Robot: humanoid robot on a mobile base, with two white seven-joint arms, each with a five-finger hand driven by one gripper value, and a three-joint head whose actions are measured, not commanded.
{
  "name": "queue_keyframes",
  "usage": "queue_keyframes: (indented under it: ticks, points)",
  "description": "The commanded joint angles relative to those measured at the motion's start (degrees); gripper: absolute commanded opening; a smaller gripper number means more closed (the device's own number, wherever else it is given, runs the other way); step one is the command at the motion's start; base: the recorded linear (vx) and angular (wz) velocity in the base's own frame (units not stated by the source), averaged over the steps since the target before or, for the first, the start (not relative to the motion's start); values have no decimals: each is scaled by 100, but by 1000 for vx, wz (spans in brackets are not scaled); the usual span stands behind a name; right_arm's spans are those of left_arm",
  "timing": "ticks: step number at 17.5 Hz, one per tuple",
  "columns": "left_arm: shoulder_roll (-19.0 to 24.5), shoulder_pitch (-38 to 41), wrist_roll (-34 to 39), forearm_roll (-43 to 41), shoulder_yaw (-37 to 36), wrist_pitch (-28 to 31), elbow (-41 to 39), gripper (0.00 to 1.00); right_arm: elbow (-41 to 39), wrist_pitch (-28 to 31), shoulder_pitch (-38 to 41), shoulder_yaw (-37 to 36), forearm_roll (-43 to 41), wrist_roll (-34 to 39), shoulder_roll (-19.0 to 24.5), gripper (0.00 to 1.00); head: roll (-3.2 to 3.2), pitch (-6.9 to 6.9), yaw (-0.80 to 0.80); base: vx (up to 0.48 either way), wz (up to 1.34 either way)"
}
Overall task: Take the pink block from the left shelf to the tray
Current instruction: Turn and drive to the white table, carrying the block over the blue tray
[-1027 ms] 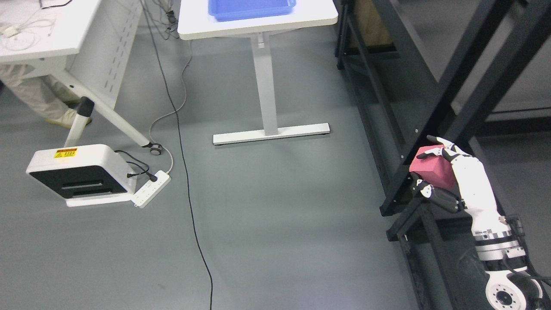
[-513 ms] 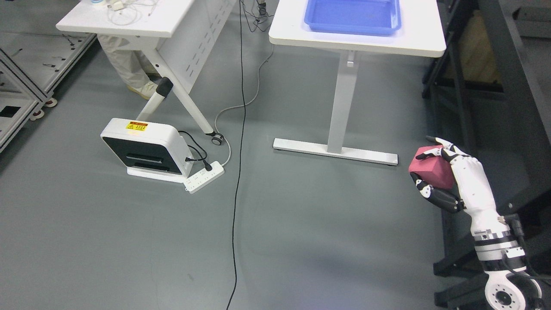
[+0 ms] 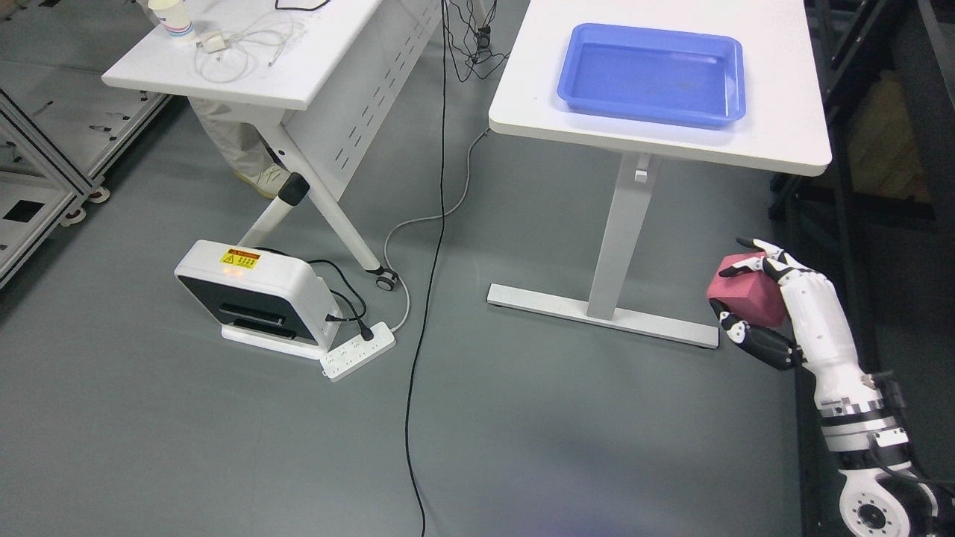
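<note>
My right hand (image 3: pixel 755 292) holds the pink block (image 3: pixel 747 292) at the right of the head view, fingers curled over its top and thumb under it. It hangs over the grey floor, well below and in front of the white table (image 3: pixel 776 145). A blue tray (image 3: pixel 654 73) lies on that table's top and holds nothing. The left arm does not show.
A second white desk (image 3: pixel 246 71) with cables and a cup stands at the upper left, a person's legs behind it. A white box device (image 3: pixel 250 291), a power strip (image 3: pixel 358 350) and a black cable (image 3: pixel 425 313) lie on the floor. Dark shelf framing (image 3: pixel 880 112) rises at the right.
The camera has swung: the table and tray have come further into view and lower, and the dark shelf has slid off to the right. My right hand still grips the block in the same pose.
</note>
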Motion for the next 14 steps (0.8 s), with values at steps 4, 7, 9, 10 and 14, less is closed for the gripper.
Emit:
queue_keyframes:
  ticks: [4, 7, 9, 10, 14]
  points:
    - [100, -122, -3, -9, 0, -3, -100, 100, 9, 1, -8, 60, 4, 15, 48, 4, 0, 1, 0, 408, 22]
    - [100, -122, -3, -9, 0, -3, -100, 100, 9, 1, -17, 96, 4, 23, 57, 4, 0, 1, 0, 481, 112]
    - [100, -122, -3, -9, 0, -3, -100, 100, 9, 1, -17, 96, 4, 23, 74, 4, 0, 1, 0, 401, 105]
    - [100, -122, -3, -9, 0, -3, -100, 100, 9, 1, -17, 96, 4, 23, 74, 4, 0, 1, 0, 446, 109]
    - [100, -122, -3, -9, 0, -3, -100, 100, 9, 1, -17, 96, 4, 23, 74, 4, 0, 1, 0, 415, 85]
